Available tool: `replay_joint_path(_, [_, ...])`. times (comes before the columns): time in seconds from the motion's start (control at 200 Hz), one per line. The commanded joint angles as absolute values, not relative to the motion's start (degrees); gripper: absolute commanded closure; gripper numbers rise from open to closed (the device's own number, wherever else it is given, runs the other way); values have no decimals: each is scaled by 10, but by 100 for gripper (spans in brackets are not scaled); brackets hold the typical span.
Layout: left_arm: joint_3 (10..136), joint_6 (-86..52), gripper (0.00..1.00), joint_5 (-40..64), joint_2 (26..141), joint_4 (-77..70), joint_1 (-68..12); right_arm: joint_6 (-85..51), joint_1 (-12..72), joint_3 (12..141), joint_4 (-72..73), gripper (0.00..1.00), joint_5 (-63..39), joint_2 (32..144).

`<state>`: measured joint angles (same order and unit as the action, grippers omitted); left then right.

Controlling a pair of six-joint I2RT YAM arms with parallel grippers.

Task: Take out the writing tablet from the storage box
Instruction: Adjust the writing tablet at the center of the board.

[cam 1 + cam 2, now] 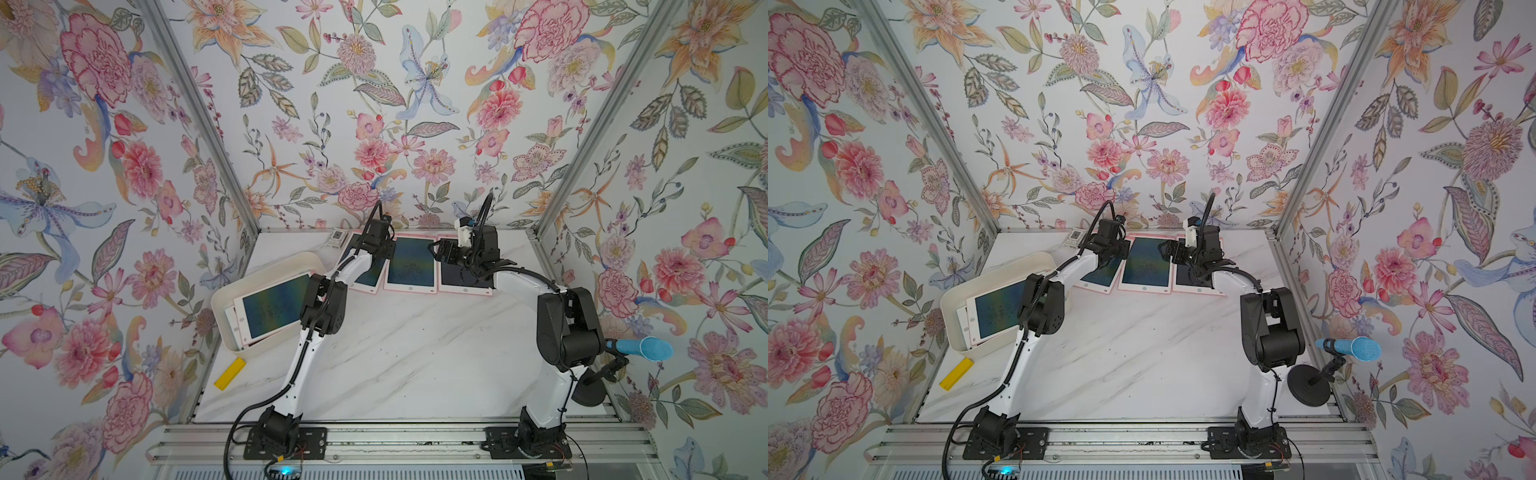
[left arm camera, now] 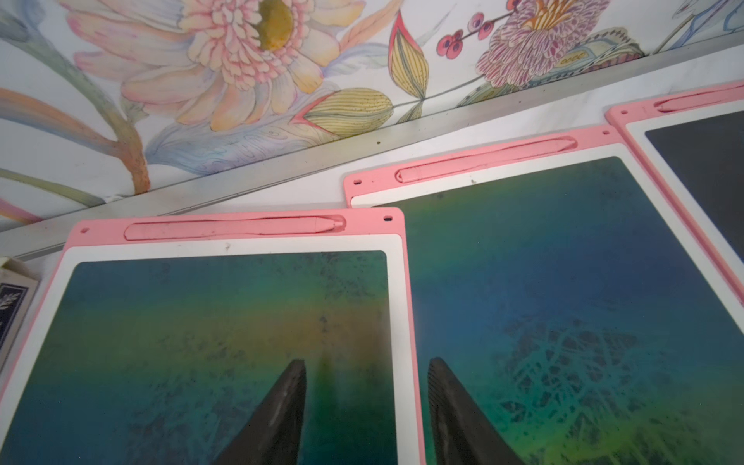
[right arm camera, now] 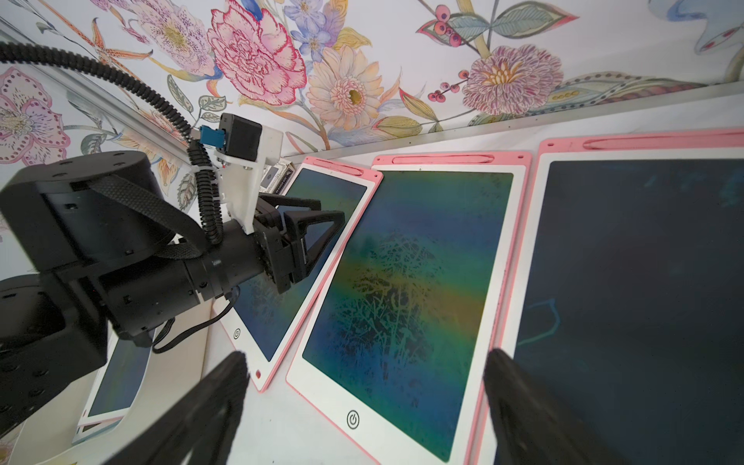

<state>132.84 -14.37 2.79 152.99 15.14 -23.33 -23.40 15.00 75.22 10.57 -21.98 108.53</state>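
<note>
The white marble table (image 1: pixel 415 353) (image 1: pixel 1142 353) fills the floor of the flowered booth. At its left side sits the cream storage box (image 1: pixel 226 332) (image 1: pixel 951 320), turned at an angle to the table's edges. Inside it a writing tablet (image 1: pixel 272 307) (image 1: pixel 998 309) lies screen up, tilted, on top of a second tablet (image 1: pixel 230 318) of which only a white edge shows. Three more pink-framed tablets lie flat in a row along the far wall: the left tablet (image 1: pixel 370 276) (image 2: pixel 225 342), its long edge lapping over the middle tablet (image 1: pixel 409 264) (image 3: pixel 402 290), and the right tablet (image 1: pixel 465 280) (image 3: pixel 636 282), whose screen is dark. Both arms reach to this row, the left one passing over the box's right end. The left gripper (image 2: pixel 366 362) (image 3: pixel 322 217) hangs over the seam between the left and middle tablets; its fingers (image 2: pixel 286 402) stand partly spread with nothing between them. The right gripper (image 3: pixel 367 354) is spread wide and empty over the near end of the middle tablet, one finger (image 3: pixel 519 402) above the edge of the right tablet. A blue microphone (image 1: pixel 642 348) (image 1: pixel 1350 348) on a black stand is at the table's right side. A yellow block (image 1: pixel 230 373) (image 1: pixel 956 374) lies just beside the box's near corner. A small grey-white card (image 1: pixel 336 237) (image 1: pixel 1074 237) with a dark square rests at the far wall, just beside the left tablet.
</note>
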Motion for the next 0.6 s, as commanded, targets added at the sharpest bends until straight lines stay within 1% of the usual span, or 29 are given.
replay_joint_path(0.0, [1348,-145,48,31,1557,182,-239,-240,148,738,127,8,-226,1053])
replay_joint_path(0.43, [1378,-138,48,27,1577,197,-245,-236,149,713,138,8,-227,1034])
replay_joint_path(0.59, [1403,-134,48,9,1590,216,-250,-235,149,708,145,8,-233,1031])
